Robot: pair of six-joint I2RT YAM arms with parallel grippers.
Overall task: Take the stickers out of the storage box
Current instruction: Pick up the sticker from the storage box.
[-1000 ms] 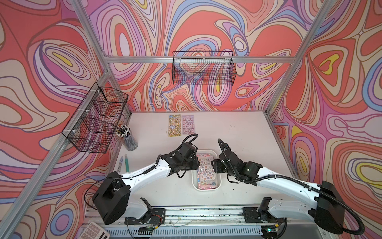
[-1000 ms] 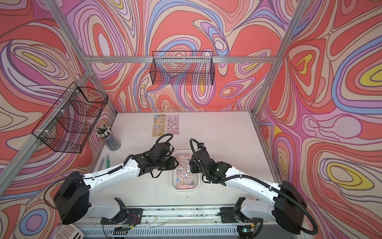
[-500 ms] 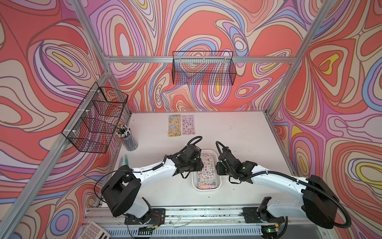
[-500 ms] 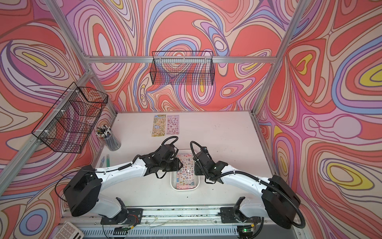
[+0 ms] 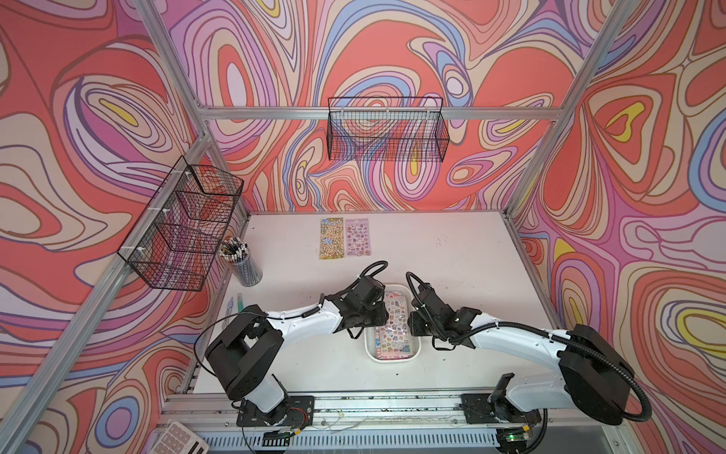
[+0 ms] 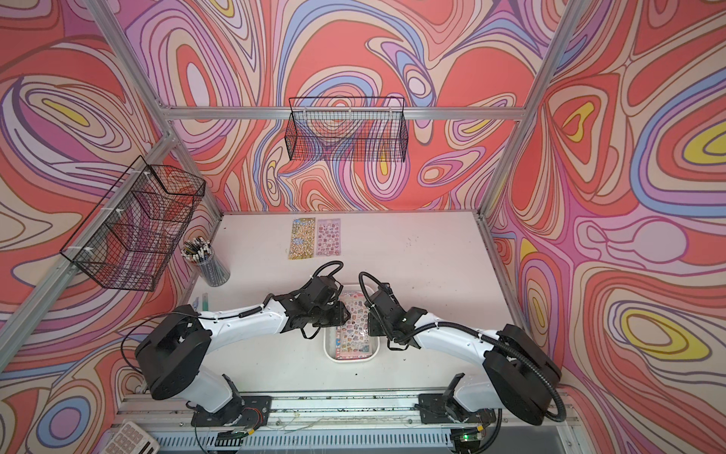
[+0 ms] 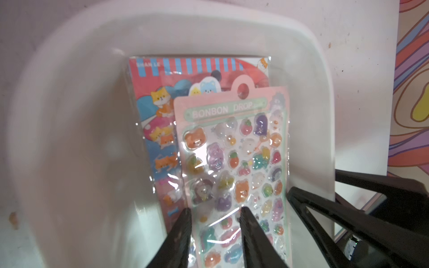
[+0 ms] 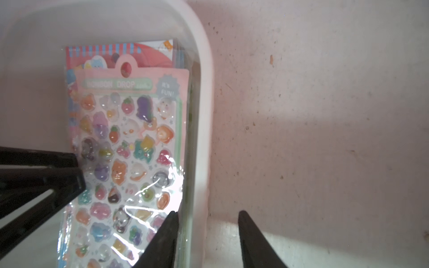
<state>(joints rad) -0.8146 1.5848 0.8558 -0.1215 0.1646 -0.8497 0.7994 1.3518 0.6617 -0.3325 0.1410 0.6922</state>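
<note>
The white storage box lies near the table's front with a stack of stickers in it. On top is a pink "BONBON DROP" sheet, with a red and blue sheet under it. My left gripper is open, one finger at the top sheet's edge and one on its face. My right gripper is open astride the box's wall, one finger inside beside the stack and one outside over the table. A yellow-green sheet and a pink sheet lie flat at the table's back.
A cup of pencils stands at the left edge under a black wire basket. A second wire basket hangs on the back wall. A green strip lies by the left wall, and a calculator sits below the front rail.
My left gripper has moved down and slightly right at the stack's left edge. The right gripper has drawn in to the box's right wall, with its jaws slightly narrower.
</note>
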